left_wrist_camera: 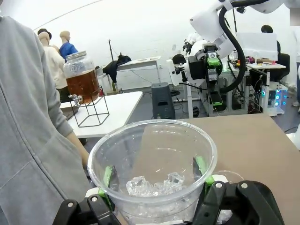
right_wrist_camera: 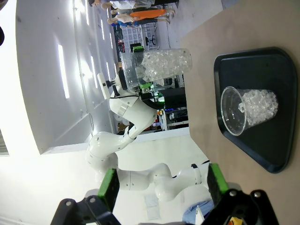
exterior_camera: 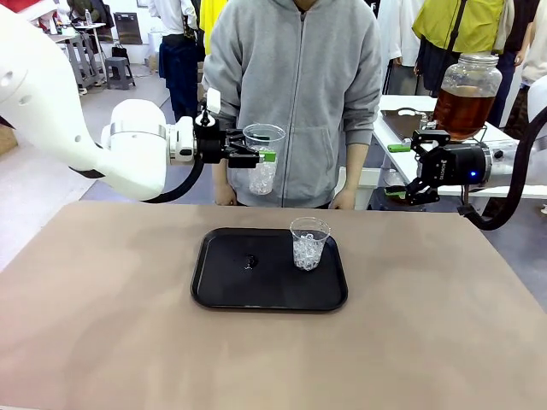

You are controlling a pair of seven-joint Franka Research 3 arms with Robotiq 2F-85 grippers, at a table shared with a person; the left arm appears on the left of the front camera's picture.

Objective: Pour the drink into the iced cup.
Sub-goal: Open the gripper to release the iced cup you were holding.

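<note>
A: Two iced cups here. Which one gets the drink (exterior_camera: 461,115)?
B: I'd guess the raised cup (exterior_camera: 263,177). The left gripper (exterior_camera: 263,156) is clamped on its wall, upright, so no ice spills. The spare cup (exterior_camera: 308,243) stands on the tray (exterior_camera: 214,286), below that gripper.
A: And the drink?
B: Inside the dispenser jar (exterior_camera: 472,75), just above the right gripper (exterior_camera: 400,171), whose jaws stand apart, probably for the tap.

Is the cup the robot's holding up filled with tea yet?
No. The cup in the left gripper holds only ice; the amber drink is in the dispenser jar.
</note>
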